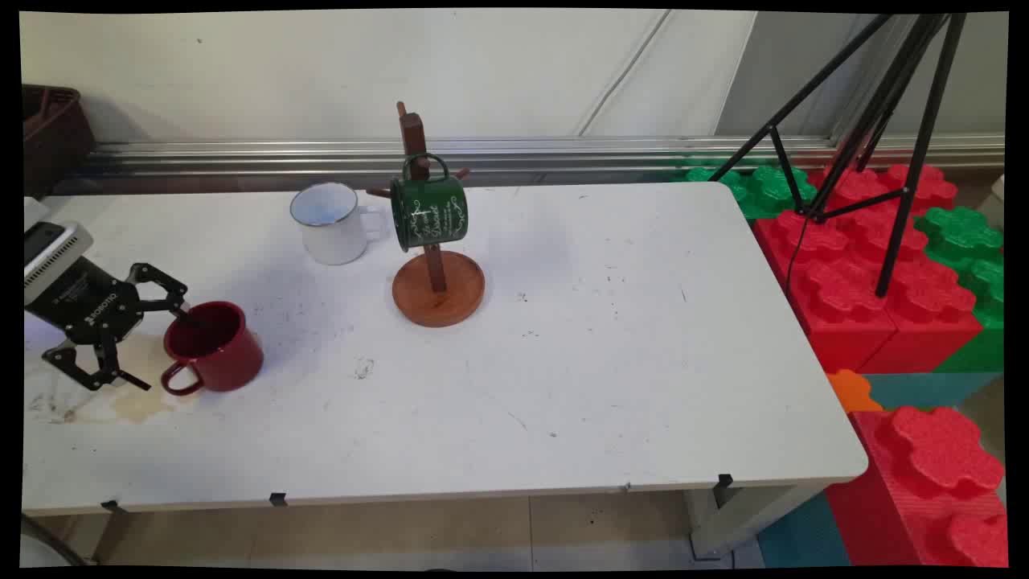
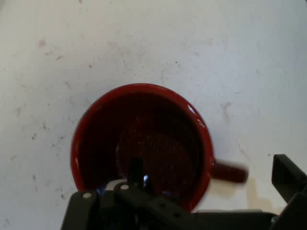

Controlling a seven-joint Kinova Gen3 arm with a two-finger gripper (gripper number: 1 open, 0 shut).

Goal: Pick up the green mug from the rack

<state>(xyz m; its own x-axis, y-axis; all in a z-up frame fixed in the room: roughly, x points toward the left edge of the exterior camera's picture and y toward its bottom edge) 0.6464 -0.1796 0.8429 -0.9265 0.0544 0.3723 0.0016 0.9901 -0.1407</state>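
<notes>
Three mugs and one mug stand are on the table (image 1: pixel 611 362), with the hand (image 1: pixel 165 342) at the red mug (image 1: pixel 215 347).

Leftmost, the hand is spread open: one finger dips inside the red mug's rim, the other stands outside by its handle, neither clamping it. The red mug stands upright, well left of the wooden stand (image 1: pixel 434 265). The hand view looks straight down into the red mug (image 2: pixel 141 143) and shows it empty, which the main view does not. The white mug (image 1: pixel 331 223) sits just left of the stand. The green mug (image 1: pixel 428 211) hangs on the stand by its handle.
</notes>
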